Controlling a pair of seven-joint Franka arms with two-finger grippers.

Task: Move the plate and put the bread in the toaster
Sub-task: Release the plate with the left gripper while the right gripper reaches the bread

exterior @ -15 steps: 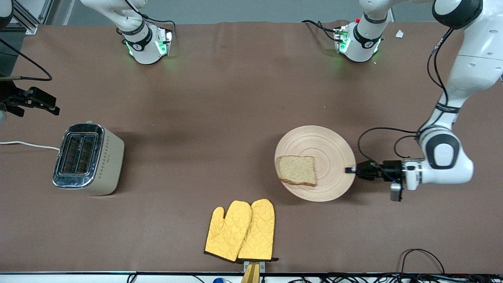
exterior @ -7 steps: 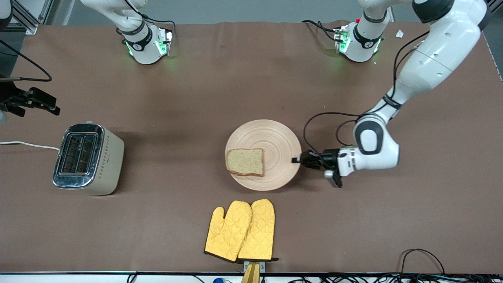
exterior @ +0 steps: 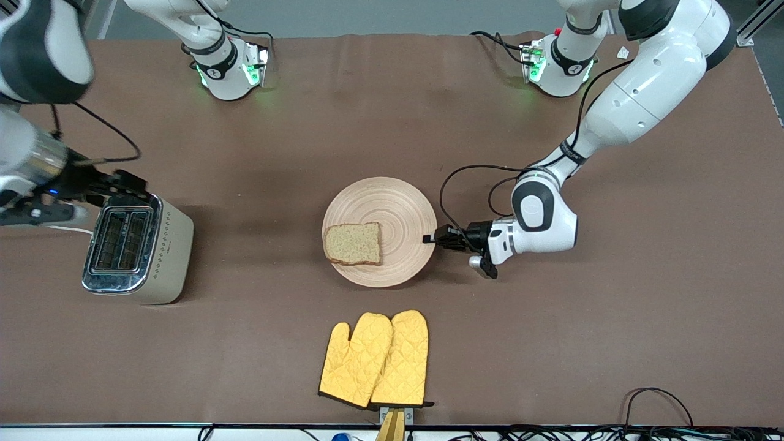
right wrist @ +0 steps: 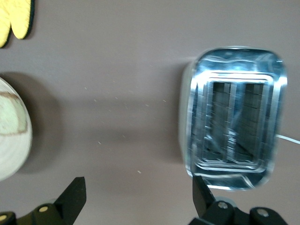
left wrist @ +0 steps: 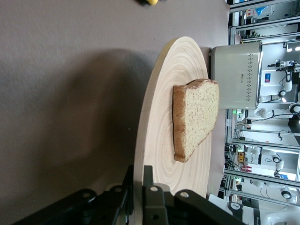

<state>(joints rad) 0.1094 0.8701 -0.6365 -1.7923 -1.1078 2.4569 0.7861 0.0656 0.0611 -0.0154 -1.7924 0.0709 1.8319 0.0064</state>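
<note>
Left wrist view: left gripper (left wrist: 138,197) jaws clamped on plate (left wrist: 159,117) rim; right wrist view: right gripper (right wrist: 136,197) jaws wide, empty, over toaster (right wrist: 234,117).

Plate (exterior: 398,208) matt grooved wood; toaster (exterior: 136,248) top glossy chrome.

One plate (exterior: 392,202), round and ring-grooved, bearing one slice of bread (exterior: 353,244). One toaster (exterior: 139,248) with two slots in its chrome top; one white cord (exterior: 61,228) leaves it. Two yellow oven mitts (exterior: 375,358), lying side by side and overlapping. Two robot arms, each ending in one two-finger gripper: the left gripper (exterior: 430,238) at the plate's rim, its two fingers closed upon that rim, and the right gripper (right wrist: 136,199) over the toaster's end of the table, its two fingers spread apart. Two arm bases (exterior: 229,67) with green lights.
</note>
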